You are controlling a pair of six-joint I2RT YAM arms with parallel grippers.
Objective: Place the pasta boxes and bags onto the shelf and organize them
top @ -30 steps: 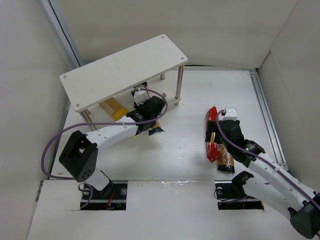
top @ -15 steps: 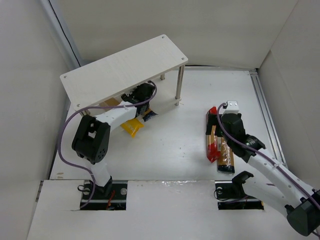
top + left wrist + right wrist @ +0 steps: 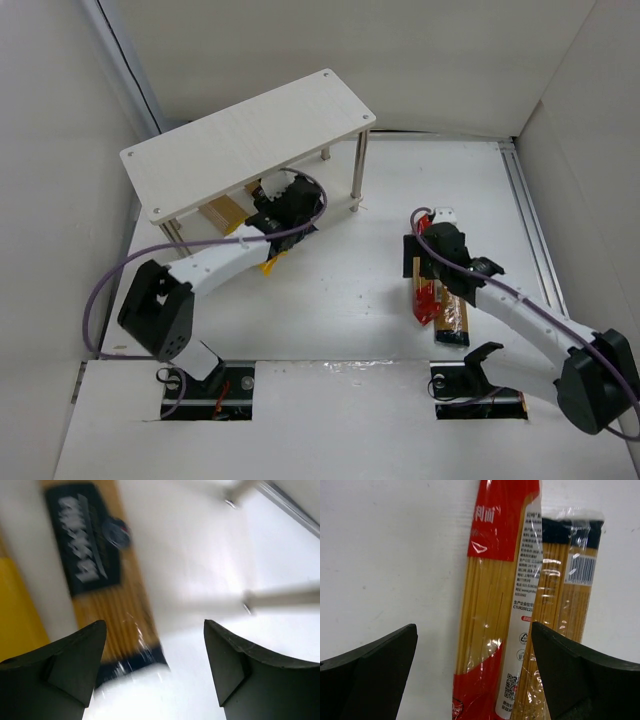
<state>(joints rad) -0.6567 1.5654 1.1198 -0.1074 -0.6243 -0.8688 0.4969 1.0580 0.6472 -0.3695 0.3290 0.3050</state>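
Start nearest the bases, on the right side. Find the right gripper (image 3: pixel 474 626) poised above the table (image 3: pixel 350 300), fingers spread to full width, pinching nothing. Directly beneath it, note the red bag (image 3: pixel 492 580) and, touching it along one long edge, the orange pack (image 3: pixel 572 595). Both lie flat on the table, well apart from the shelf (image 3: pixel 250 130). Treat these two as not yet placed.

Move farther out, to the left side. Find the left gripper (image 3: pixel 155 625) reaching in at the near edge of the shelf, fingers spread, clamping nothing. Below it, note the brown pack (image 3: pixel 95 575) with dark label, flat on the shelf's lower board, and the yellow pack (image 3: pixel 15 615) just beside it. From above, expect only slivers of these two past the arm and the board; extent under the board not discernible. Judge both as set down on the shelf's lower board, near one leg (image 3: pixel 280 597).

Farthest out, check the top of the board. No pack seen there.

Progress, as a judgement: about half. Left to do: grasp the red bag, then the orange pack, carry each across to the shelf, and lay each alongside the first two, long edges parallel.
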